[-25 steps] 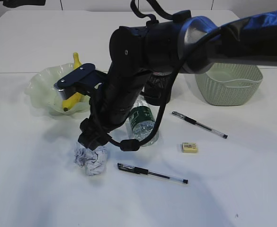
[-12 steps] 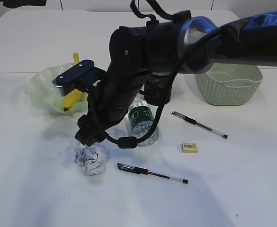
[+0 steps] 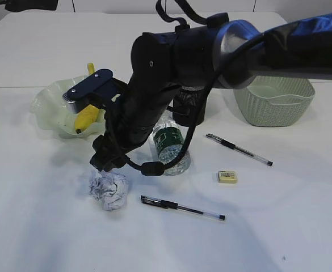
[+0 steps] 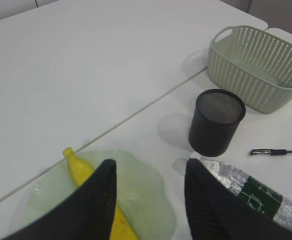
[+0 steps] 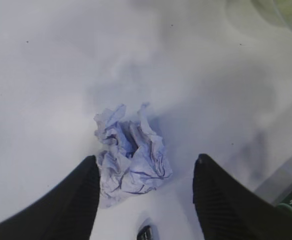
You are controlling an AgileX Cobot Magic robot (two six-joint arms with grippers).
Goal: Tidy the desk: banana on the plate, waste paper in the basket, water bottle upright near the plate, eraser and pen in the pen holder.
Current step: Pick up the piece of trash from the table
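On the white surface point(image 3: 35, 226), a yellow banana point(image 3: 87, 118) lies in my ruffled pale-green glass plate point(image 3: 46, 102), stem end up toward the far rim in the exterior view. The pale-green perforated plastic basket point(image 3: 274, 102) at far right holds nothing that I can see. The black mesh pen holder point(image 4: 216, 121) stands just beside it; its inside is dark and shows no contents.

My right end effector point(image 5: 146, 197) hangs directly above the crumpled ball of white waste paper point(image 5: 131, 154), fingers point(image 5: 73, 200) spread to either side of it and clear of it, grasping nothing. My left end effector point(image 4: 148, 192) is released too, its dark fingers apart over the plate's edge with nothing between them.

The clear plastic water bottle with the green label point(image 3: 170, 146) lies on its side between the plate and the pen holder, its long axis running from near to far in the exterior view; which end carries the cap I cannot tell, as my right arm covers part of it.

One black pen with a clear barrel point(image 3: 182, 207) lies near the paper, long axis running left to right. A second black pen point(image 3: 239, 149) slants from upper left to lower right. The small yellow eraser point(image 3: 227, 177) sits between them, touching neither.
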